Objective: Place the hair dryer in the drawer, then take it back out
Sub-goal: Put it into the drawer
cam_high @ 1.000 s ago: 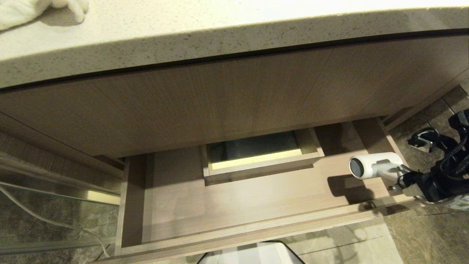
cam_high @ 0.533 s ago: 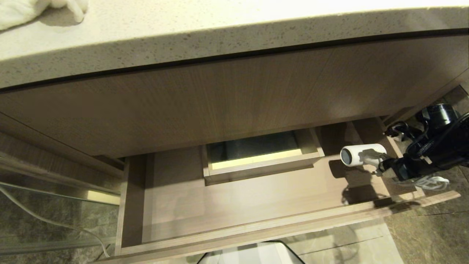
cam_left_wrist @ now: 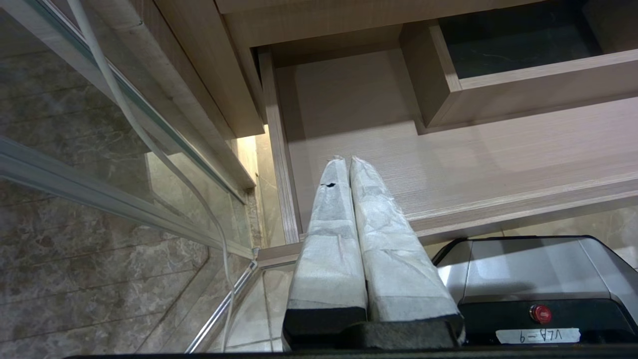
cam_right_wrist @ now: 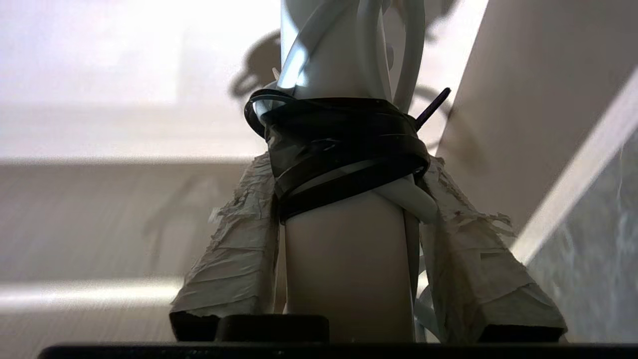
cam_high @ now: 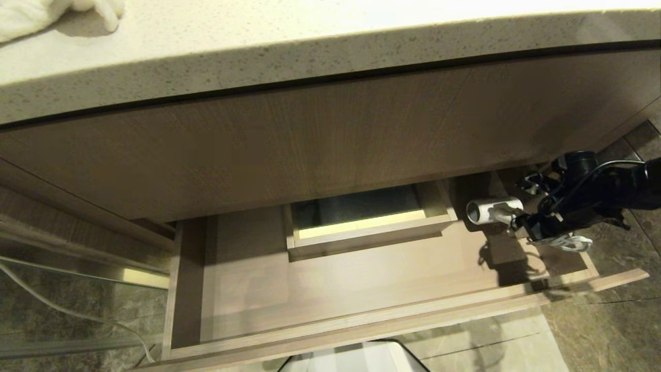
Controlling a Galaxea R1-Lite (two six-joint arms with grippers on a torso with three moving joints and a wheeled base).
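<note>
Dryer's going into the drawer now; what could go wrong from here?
1. The dryer hangs near the drawer's right back corner, so its barrel might knock the boxed cut-out.
2. The right hand grips only the handle; it may tip on release.
3. Loose cord could catch the side wall.

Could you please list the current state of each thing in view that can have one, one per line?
Wide grey-brown wood-grain drawer: pulled open, nothing lying on its floor.
Small white hair dryer: held by its handle above the drawer's right end, barrel level.
White cord: coiled, bound to the handle by a black strap.
Right tool: shut on the hair dryer's handle.
Left tool: shut, empty, by the drawer's left front corner.
</note>
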